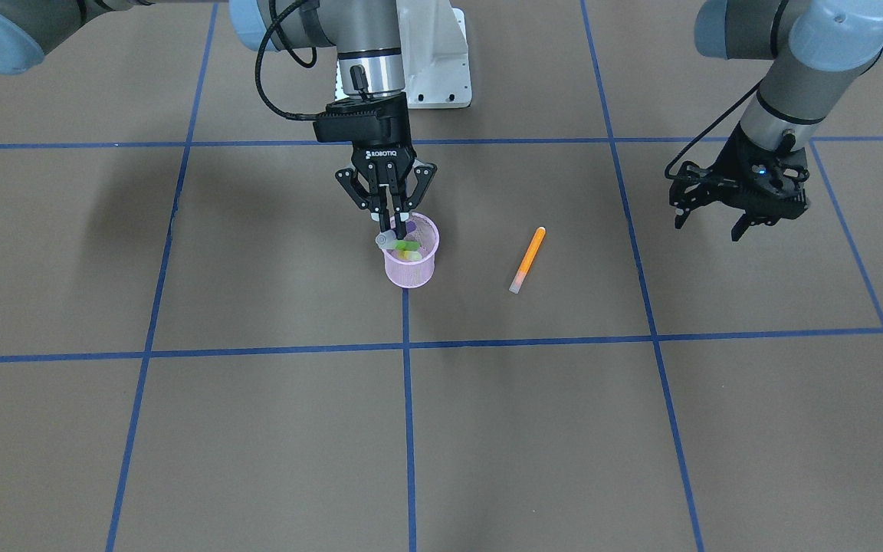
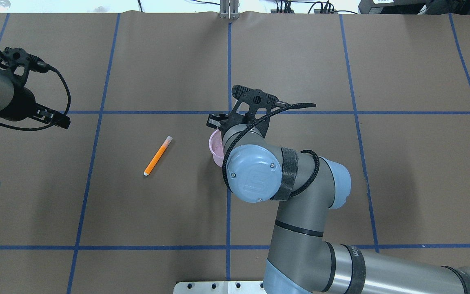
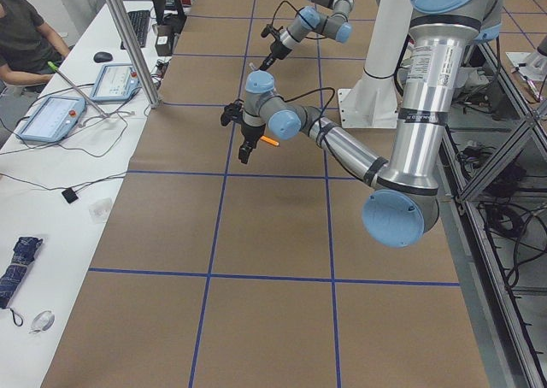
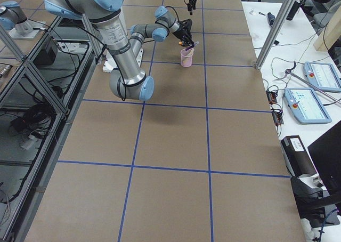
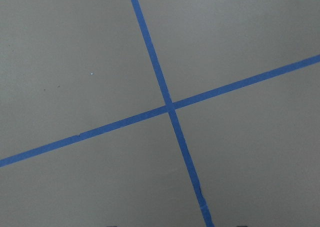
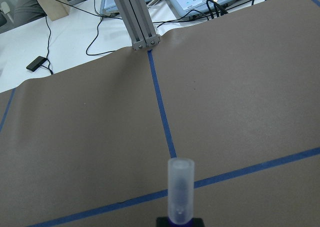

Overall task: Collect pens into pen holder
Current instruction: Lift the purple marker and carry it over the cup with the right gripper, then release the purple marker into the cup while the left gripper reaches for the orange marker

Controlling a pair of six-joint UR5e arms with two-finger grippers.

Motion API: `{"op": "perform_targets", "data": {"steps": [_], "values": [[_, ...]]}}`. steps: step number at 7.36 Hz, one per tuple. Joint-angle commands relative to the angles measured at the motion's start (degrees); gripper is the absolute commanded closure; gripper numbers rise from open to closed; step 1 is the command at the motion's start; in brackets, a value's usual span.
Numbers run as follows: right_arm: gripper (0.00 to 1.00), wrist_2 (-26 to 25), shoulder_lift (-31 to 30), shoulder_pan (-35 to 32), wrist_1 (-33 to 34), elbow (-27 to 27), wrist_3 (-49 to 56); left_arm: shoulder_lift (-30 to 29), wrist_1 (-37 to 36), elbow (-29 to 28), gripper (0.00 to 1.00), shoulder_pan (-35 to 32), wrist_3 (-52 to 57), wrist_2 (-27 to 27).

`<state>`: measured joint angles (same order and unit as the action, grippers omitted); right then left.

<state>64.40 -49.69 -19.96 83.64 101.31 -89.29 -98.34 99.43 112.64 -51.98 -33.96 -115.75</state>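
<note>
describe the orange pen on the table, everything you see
The orange pen is a slim stick, bright orange with a pale translucent cap at the end pointing away from the robot. It lies flat and slanted on the brown table, apart from the pink pen holder, on the left arm's side. No gripper touches it.

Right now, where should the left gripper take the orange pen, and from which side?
Probably mid-barrel, from straight above, jaws closing across its length: the orange pen lies flat, alone, with bare table on both long sides. The open left gripper holds nothing.
</note>
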Motion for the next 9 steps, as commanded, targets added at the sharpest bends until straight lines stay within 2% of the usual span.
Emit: {"op": "perform_targets", "data": {"steps": [1, 2, 3, 4, 5, 6, 7, 9], "values": [[0.00, -0.15, -0.75, 0.27, -0.14, 0.55, 0.60, -0.54, -0.28, -0.32, 0.16, 0.21, -0.75, 0.00], [0.00, 0.46, -2.50, 0.19, -0.23, 2.91, 0.96, -1.41, -0.46, -1.01, 0.16, 0.21, -0.67, 0.00], [0.00, 2.98, -5.99, -1.38, -0.32, 7.72, 3.31, -3.51, -0.81, -2.06, 0.16, 0.38, -0.76, -0.09], [0.00, 9.28, -10.12, -4.61, -0.32, 11.77, 8.64, -9.36, -5.60, -4.60, 0.18, 0.47, -0.67, -2.44], [0.00, 15.69, -12.60, -8.74, -0.32, 12.85, 10.96, -16.73, -13.30, -6.80, 0.18, 0.65, 0.28, -5.33], [0.00, 21.93, -14.19, -13.13, -0.23, 12.78, 14.37, -21.24, -14.86, -11.00, 0.18, 3.69, 3.60, -5.62], [0.00, 29.48, -17.42, -17.70, -0.23, 12.60, 19.89, -21.98, -15.05, -11.56, 0.25, 4.68, 5.29, -5.71], [0.00, 40.49, -25.68, -26.92, -0.06, 11.29, 33.50, -23.73, -17.84, -12.27, 0.00, 8.80, 5.40, -5.63]]}}
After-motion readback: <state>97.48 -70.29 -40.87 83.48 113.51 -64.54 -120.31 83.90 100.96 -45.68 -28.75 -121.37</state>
